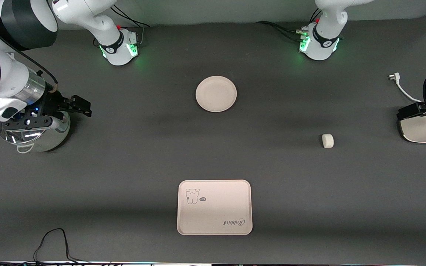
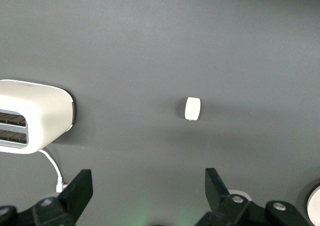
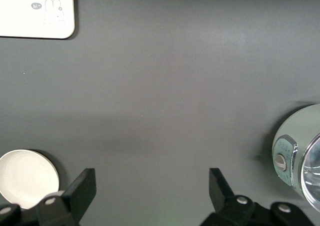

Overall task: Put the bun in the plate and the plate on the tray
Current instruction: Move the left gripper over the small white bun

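Note:
The small white bun [image 1: 327,140] lies on the dark table toward the left arm's end; it also shows in the left wrist view [image 2: 192,108]. The round cream plate [image 1: 216,94] sits empty mid-table, farther from the front camera than the bun, and shows in the right wrist view [image 3: 27,178]. The rectangular tray [image 1: 215,207] with the "Rabbit" lettering lies empty near the front edge; its corner shows in the right wrist view [image 3: 35,10]. My left gripper [image 1: 407,112] [image 2: 150,186] is open and empty, up over the toaster. My right gripper [image 1: 81,107] [image 3: 150,186] is open and empty, up over the kettle.
A white toaster [image 1: 425,129] [image 2: 35,116] stands at the left arm's end, its white cord and plug [image 1: 393,77] lying beside it. A shiny kettle [image 1: 39,135] [image 3: 300,153] stands at the right arm's end. A black cable [image 1: 50,244] lies at the front edge.

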`<move>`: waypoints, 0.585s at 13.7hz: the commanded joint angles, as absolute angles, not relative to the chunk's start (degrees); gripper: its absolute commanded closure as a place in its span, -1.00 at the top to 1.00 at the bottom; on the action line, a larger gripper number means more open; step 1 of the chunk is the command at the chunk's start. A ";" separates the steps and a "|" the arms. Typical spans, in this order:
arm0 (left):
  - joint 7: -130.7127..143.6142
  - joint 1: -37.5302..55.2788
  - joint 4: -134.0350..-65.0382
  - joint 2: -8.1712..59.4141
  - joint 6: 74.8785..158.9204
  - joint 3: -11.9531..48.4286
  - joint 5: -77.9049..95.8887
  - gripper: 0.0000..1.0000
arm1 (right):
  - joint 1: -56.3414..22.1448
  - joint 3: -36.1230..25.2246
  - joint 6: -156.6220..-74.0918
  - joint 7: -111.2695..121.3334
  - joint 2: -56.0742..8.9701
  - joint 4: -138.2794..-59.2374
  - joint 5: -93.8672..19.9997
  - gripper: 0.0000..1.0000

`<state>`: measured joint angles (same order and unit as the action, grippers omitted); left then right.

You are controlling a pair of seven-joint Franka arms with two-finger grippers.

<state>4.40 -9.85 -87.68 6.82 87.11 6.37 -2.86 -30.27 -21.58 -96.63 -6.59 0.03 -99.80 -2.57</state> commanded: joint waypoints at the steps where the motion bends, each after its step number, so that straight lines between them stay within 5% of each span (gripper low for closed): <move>1: 4.14 -10.28 -87.63 6.50 85.78 6.86 -2.72 1.00 | -30.76 -21.80 -97.38 -6.59 1.23 -100.99 -2.81 1.00; 8: 5.35 -9.58 -86.75 6.68 83.95 7.29 -3.08 1.00 | -30.85 -21.71 -97.03 -6.85 1.58 -101.69 -2.55 1.00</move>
